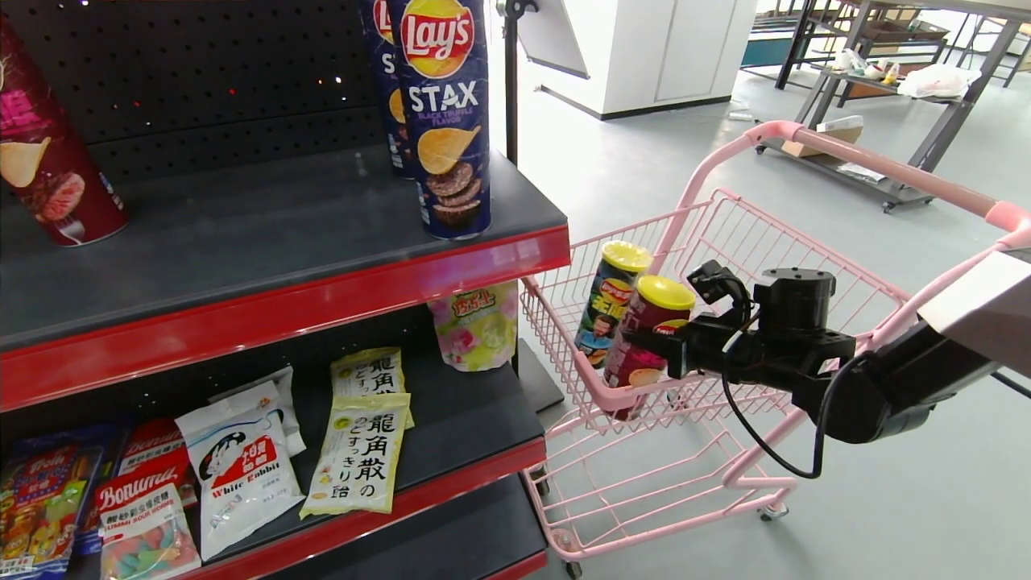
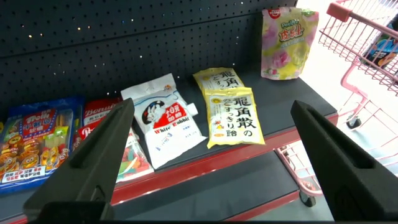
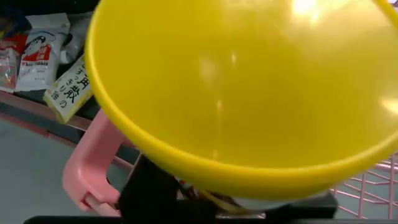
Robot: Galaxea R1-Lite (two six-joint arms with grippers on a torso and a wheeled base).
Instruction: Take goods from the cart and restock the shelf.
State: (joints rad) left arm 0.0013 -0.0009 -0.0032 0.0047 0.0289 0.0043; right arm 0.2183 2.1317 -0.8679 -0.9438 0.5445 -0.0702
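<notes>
A red chips can (image 1: 654, 312) with a yellow lid (image 3: 249, 81) stands upright in the pink cart (image 1: 725, 225), in the corner nearest the shelf. My right gripper (image 1: 648, 354) is shut on its side, reaching in from the cart's handle side. A second can (image 1: 612, 302), green and black with a yellow lid, stands right behind it. My left gripper (image 2: 211, 106) is open with nothing between its fingers (image 2: 99, 155), and faces the lower shelf's snack bags (image 2: 233, 115).
The upper shelf (image 1: 242, 234) holds two blue cans (image 1: 447, 121) at its right end and a dark red can (image 1: 44, 169) at its left, with bare board between. Candy bags (image 1: 358, 451) lie on the lower shelf, and a pink-green pouch (image 1: 475, 322) stands at its right.
</notes>
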